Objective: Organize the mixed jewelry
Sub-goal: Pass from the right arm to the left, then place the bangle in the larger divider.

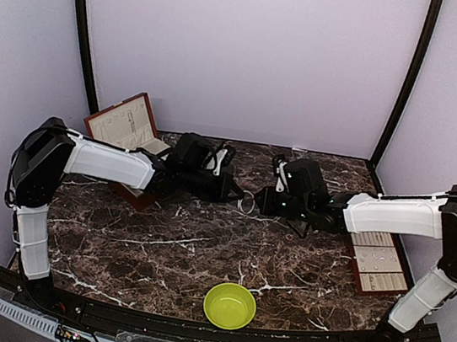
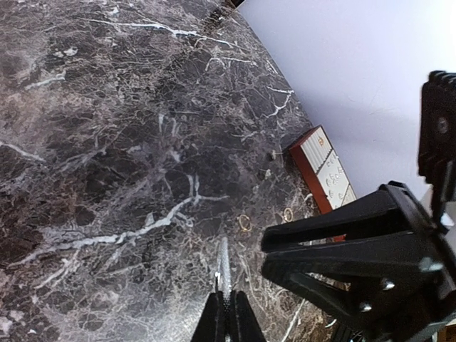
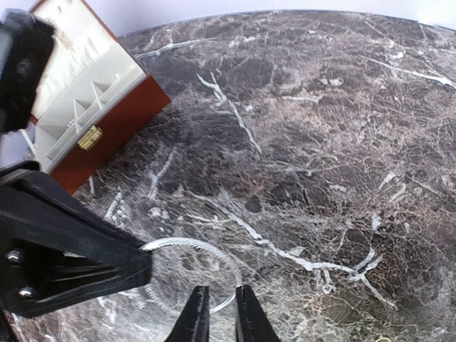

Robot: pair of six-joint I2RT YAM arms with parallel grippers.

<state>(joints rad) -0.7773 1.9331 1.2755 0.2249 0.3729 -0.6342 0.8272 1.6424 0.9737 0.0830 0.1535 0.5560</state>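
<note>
Pinching wire hoop's [image 3: 189, 240] left rim with left gripper [image 3: 148, 256]; straddling right rim, seemingly loosely, with right gripper [image 3: 219, 317] barely parted.

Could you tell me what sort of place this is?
Probably a robot test booth: plain lilac walls enclose a marbled table, the left arm and right arm stand at its near edge, and a jewelry box and green bowl sit as props.

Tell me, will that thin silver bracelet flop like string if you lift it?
Probably not. The bracelet holds a round hoop shape while pinched only at its edge, so it seems springy, not floppy. It is thin wire, so likely very light and easy to bend. On the smooth marble table it might slide if pushed.
</note>
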